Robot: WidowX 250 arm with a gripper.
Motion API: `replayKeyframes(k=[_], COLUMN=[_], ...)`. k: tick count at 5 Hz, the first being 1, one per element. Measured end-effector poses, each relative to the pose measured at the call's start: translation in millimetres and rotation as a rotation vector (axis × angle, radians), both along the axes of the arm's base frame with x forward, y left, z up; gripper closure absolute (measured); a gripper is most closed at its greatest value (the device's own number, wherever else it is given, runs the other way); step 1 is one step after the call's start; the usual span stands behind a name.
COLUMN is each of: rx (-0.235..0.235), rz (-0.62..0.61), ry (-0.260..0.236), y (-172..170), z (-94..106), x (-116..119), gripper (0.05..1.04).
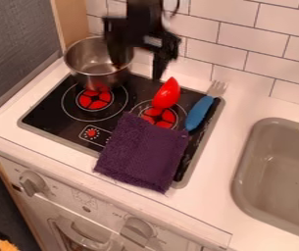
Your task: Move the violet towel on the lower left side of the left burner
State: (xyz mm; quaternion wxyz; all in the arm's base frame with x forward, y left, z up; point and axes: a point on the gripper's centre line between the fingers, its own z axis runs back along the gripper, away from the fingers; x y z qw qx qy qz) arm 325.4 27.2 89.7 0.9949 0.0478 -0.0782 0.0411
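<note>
The purple terry towel (pixel 143 153) lies spread at the near right part of the black glass cooktop (pixel 50 113). Its far edge covers a piece of the right burner (pixel 167 119), and its near edge passes over the cooktop border onto the white tabletop (pixel 211 208). It is therefore to the right of its goal, the place at the near left of the left burner (pixel 94 100).

The black gripper (pixel 137 71) is above the far side of the cooktop, with its two fingers well apart and nothing between them. The left finger is in front of the shiny steel pot (pixel 99 77), so a low sideways move could knock the rim and push the pot. I judge that the gripper should rise a little first, and then come toward the towel.

The red plastic spoon (pixel 167 93) and the blue-handled fork (pixel 199 113) lie close to the far edge of the towel. If the grasp is made at that edge, one of them may be pinched or pulled together with the cloth. The towel is thin and flat, so a too high closing would catch only air, and a too small pinch may slip. If it is dragged low, it can bunch over the left burner. If it is released too far right, it may cover that burner.
</note>
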Motion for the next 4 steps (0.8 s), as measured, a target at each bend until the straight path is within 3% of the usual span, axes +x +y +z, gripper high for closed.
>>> replayKeyframes(k=[1,2,4], rx=[-0.045,-0.066,-0.062], rz=[-0.008,-0.057,-0.131], ry=[0.020,-0.020,-0.088], y=[-2,-10,-36], z=[-26.0,-44.3,-53.9], x=[-28,-44,-39], gripper=[0.083,0.083,0.083])
